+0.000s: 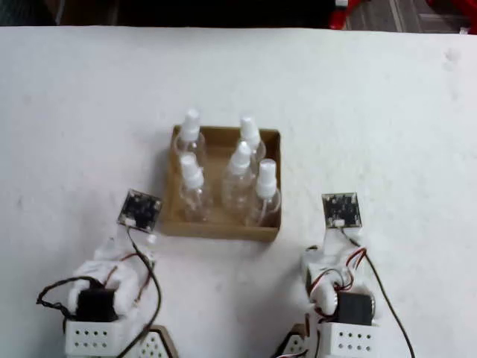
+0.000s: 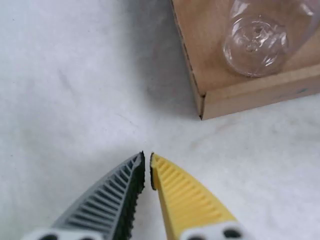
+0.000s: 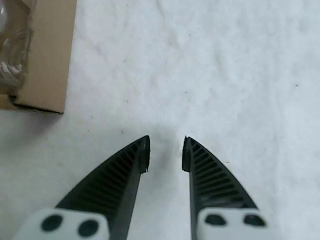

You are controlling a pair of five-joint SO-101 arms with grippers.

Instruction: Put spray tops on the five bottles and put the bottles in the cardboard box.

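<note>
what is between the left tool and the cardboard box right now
Nothing visible stands in the way. Bare table lies between the left tool and the near corner of the box. A bottle stands just inside that corner.

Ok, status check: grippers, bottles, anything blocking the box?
Left gripper shut, empty. Right gripper slightly open, empty. Five bottles, spray tops on, upright in cardboard box. Both grippers over table, clear of box.
</note>
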